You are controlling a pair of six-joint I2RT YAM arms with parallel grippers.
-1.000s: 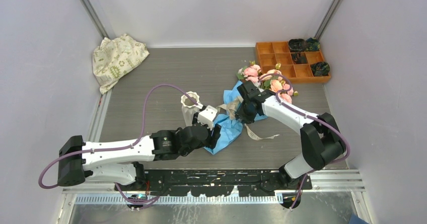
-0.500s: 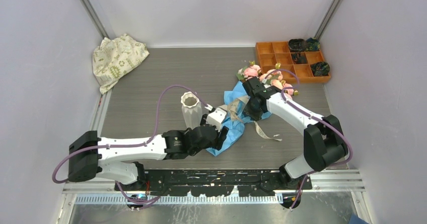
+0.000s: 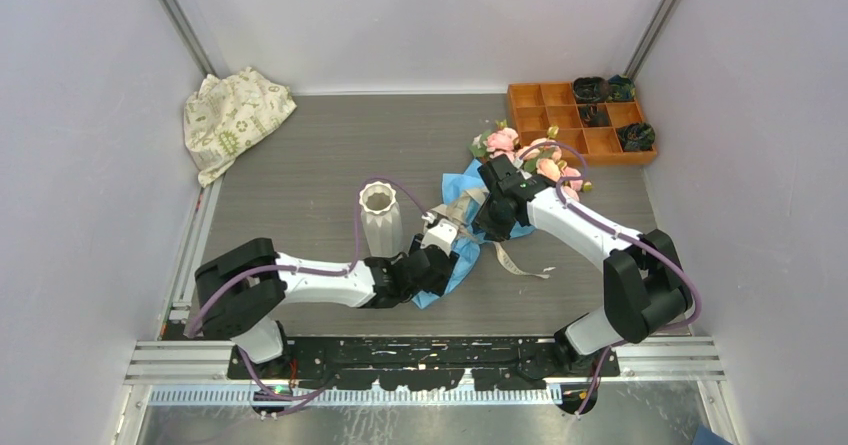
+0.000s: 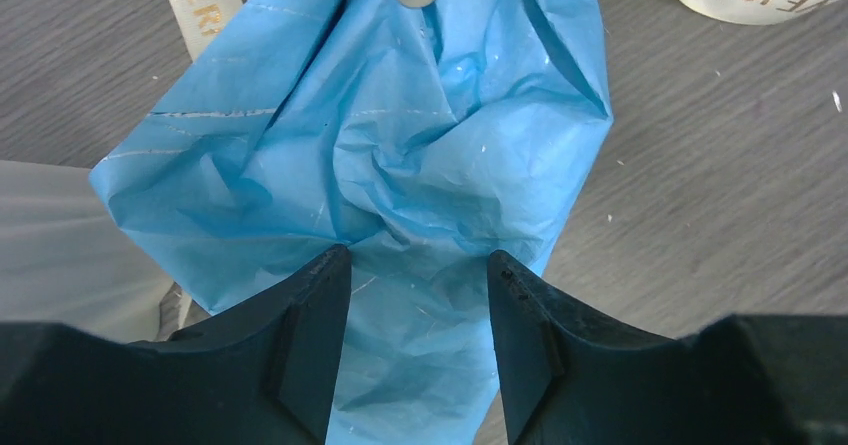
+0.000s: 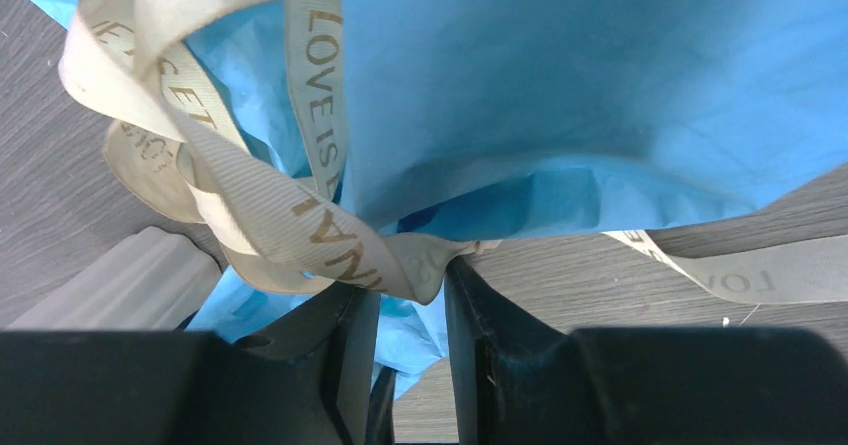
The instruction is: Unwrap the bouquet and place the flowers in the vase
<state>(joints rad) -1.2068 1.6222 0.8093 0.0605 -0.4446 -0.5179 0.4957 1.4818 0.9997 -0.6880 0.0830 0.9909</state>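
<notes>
The bouquet lies mid-table: pink and peach flowers at its far end, crumpled blue wrapping paper toward me. My left gripper is low over the near end of the paper, which is bunched between its jaws; they are closing on it. My right gripper sits at the middle of the bouquet, its narrow jaws part open at the beige ribbon. The white ribbed vase stands upright just left of the paper.
An orange compartment tray with dark items sits at the back right, close behind the flowers. A cream patterned cloth lies in the back left corner. A loose ribbon tail trails on the table right of the paper.
My left arm has come down to the paper's near end, and its jaws have narrowed on the paper. The right gripper shifted slightly, still on the ribbon.
</notes>
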